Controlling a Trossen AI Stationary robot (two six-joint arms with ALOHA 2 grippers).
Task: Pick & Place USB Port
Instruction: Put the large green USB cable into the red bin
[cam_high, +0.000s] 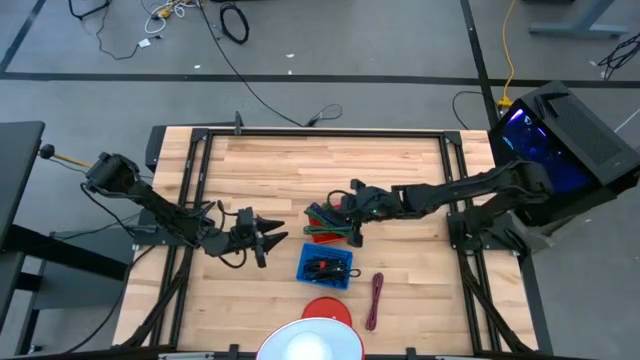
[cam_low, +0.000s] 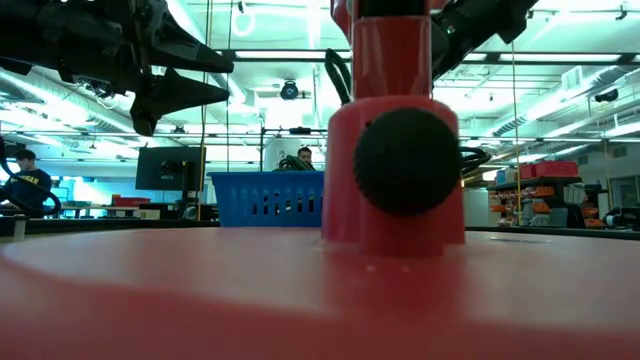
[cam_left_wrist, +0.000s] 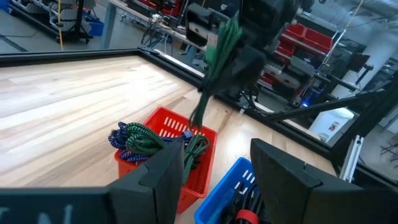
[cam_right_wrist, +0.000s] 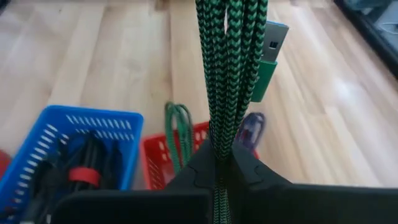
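A green braided USB cable (cam_right_wrist: 231, 68) with a green-and-blue plug (cam_right_wrist: 271, 46) is bundled in several strands. My right gripper (cam_right_wrist: 219, 155) is shut on it above the red basket (cam_left_wrist: 166, 123), which holds blue and green cables (cam_left_wrist: 138, 138). In the high view my right gripper (cam_high: 352, 208) is over the red basket (cam_high: 322, 228). The cable's lower end (cam_left_wrist: 198, 118) hangs toward the basket. My left gripper (cam_left_wrist: 230, 180) is open and empty, left of the baskets in the high view (cam_high: 268, 238). The blue basket (cam_high: 325, 265) holds dark cables. My right gripper pinches the bundled strands of the green cable (cam_right_wrist: 219, 140) between its two fingers, several strands together. The cable is lifted, and in the left wrist view it hangs below the gripper (cam_left_wrist: 214, 68) with its lower end at the red basket's rim.
A maroon cable (cam_high: 375, 300) lies on the wood near the table's near edge. A red fixture (cam_low: 395, 150) stands at the near edge and blocks most of the low view. There is bare wood at the table's far and left parts (cam_high: 290, 170).
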